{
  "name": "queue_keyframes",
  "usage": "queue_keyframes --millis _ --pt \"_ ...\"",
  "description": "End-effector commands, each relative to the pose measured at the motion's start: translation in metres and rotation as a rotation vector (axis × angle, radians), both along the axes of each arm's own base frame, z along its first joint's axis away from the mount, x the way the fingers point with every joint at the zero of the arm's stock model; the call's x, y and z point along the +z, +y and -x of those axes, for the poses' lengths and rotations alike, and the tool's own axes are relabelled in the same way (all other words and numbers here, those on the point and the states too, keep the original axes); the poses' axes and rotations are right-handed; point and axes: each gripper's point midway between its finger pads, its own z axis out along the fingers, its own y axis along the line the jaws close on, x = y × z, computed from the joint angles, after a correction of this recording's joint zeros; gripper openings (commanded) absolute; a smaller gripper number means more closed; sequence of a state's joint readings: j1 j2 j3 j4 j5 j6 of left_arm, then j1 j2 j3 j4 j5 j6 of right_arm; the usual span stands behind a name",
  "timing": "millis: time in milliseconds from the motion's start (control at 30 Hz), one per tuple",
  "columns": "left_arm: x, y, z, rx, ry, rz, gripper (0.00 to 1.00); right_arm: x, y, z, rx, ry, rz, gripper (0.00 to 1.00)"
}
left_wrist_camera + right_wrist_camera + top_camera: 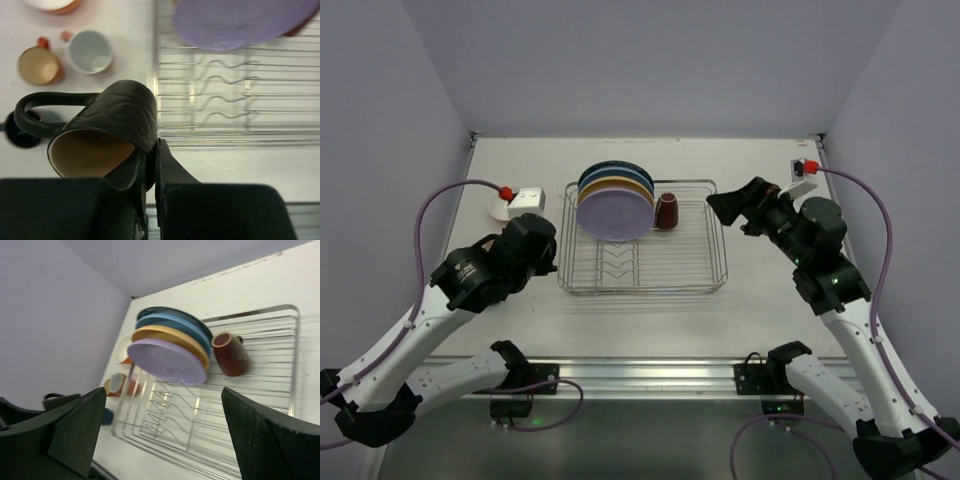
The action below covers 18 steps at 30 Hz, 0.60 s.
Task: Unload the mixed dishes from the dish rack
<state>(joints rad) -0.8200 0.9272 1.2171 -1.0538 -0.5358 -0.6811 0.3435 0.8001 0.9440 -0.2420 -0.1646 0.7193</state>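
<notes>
The left end effector [150, 161] pinches the rim of a glossy black cup [117, 117], tan inside, left of the silver wire rack [692, 262]. The right end effector [164, 395] stands open beside the rack, which holds upright plates [614, 205], lavender foremost.

Small white box with red plug [525, 199] on the left arm's wrist, above the pale flat tabletop [750, 310]; second white box with red plug [804, 169] on the right arm's wrist.
</notes>
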Motion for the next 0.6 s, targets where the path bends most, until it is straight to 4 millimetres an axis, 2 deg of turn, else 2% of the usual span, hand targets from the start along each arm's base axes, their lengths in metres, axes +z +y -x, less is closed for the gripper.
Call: queue_keyframes --millis 0,33,67,100,133,233,267,333,400,567 --pt "-0.024 0.060 0.010 0.158 0.087 -0.168 0.00 -0.026 -0.020 -0.009 -0.065 0.034 0.194 0.99" --pt "-0.026 0.070 -0.004 0.216 0.084 -0.157 0.00 -0.028 -0.019 -0.009 -0.055 0.032 0.203 0.99" --pt "-0.036 0.077 -0.010 0.233 0.107 -0.172 0.00 -0.029 -0.019 -0.009 -0.050 0.030 0.213 0.99" --pt "-0.046 0.074 -0.013 0.173 0.157 -0.161 0.00 -0.030 -0.020 -0.009 -0.047 0.025 0.234 0.99" --pt "-0.050 0.085 -0.028 0.218 0.164 -0.122 0.00 -0.032 -0.023 -0.009 -0.055 0.026 0.251 0.99" --pt "-0.078 0.085 -0.042 0.177 0.245 -0.038 0.00 -0.039 -0.029 -0.009 -0.067 0.034 0.294 0.99" --pt "-0.087 0.086 -0.043 0.178 0.269 -0.032 0.00 -0.039 -0.031 -0.009 -0.074 0.029 0.298 0.99" --pt "-0.118 0.089 -0.041 0.187 0.363 -0.026 0.00 -0.045 -0.030 -0.008 -0.062 0.038 0.304 0.99" --pt "-0.134 0.083 -0.038 0.166 0.401 -0.002 0.00 -0.048 -0.029 -0.009 -0.054 0.044 0.311 0.99" --pt "-0.151 0.087 -0.036 0.183 0.447 -0.021 0.00 -0.053 -0.025 -0.008 -0.031 0.047 0.314 0.99"
